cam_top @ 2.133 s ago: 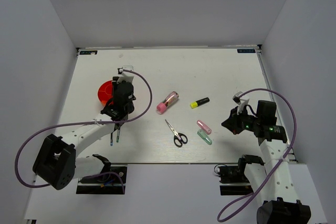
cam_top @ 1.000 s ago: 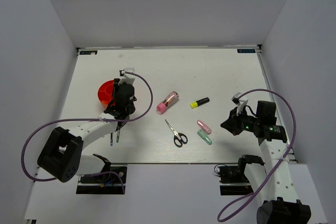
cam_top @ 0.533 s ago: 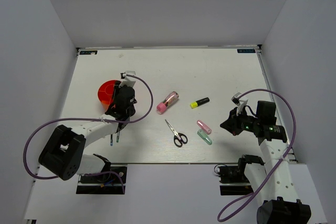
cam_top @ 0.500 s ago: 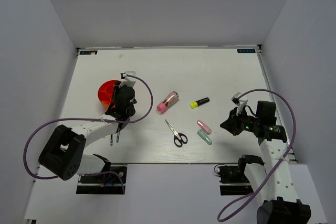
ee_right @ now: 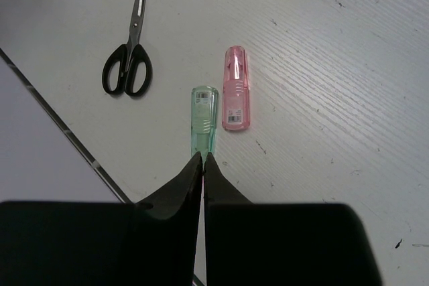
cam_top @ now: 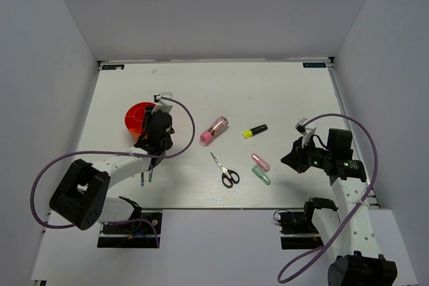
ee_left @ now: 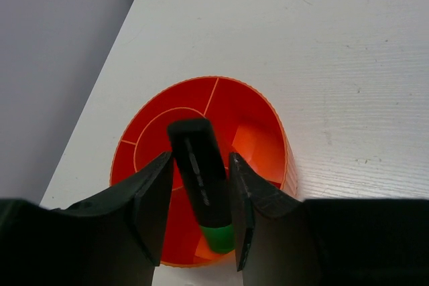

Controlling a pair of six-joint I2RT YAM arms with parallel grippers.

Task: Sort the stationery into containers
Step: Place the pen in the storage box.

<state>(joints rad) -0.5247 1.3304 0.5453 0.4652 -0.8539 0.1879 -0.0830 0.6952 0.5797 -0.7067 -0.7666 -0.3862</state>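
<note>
My left gripper (ee_left: pixel 201 155) hangs over the round red-orange pot (ee_left: pixel 201 98), which shows at the left of the top view (cam_top: pixel 136 117). Its jaws stand slightly apart around the green-capped black marker (ee_left: pixel 201 179). The marker points cap down into the pot, is blurred, and has gaps beside it. My right gripper (ee_right: pixel 202 155) is shut and empty, its tips well above and to the right of the pale-green capsule (ee_right: pixel 204 122). The pink capsule (ee_right: pixel 236 88) lies beside it. The scissors (cam_top: pixel 226 171), pink tube (cam_top: pixel 213 130) and yellow-capped highlighter (cam_top: pixel 255 130) lie mid-table.
Two thin stick-like items (cam_top: pixel 146 177) show beside the left arm near the front edge. The table's front edge (ee_right: pixel 60 125) runs close to the green capsule. Grey walls enclose the table on three sides.
My left gripper has shifted toward the pot with the marker and now hangs over it. The right arm and the loose items have barely moved.
</note>
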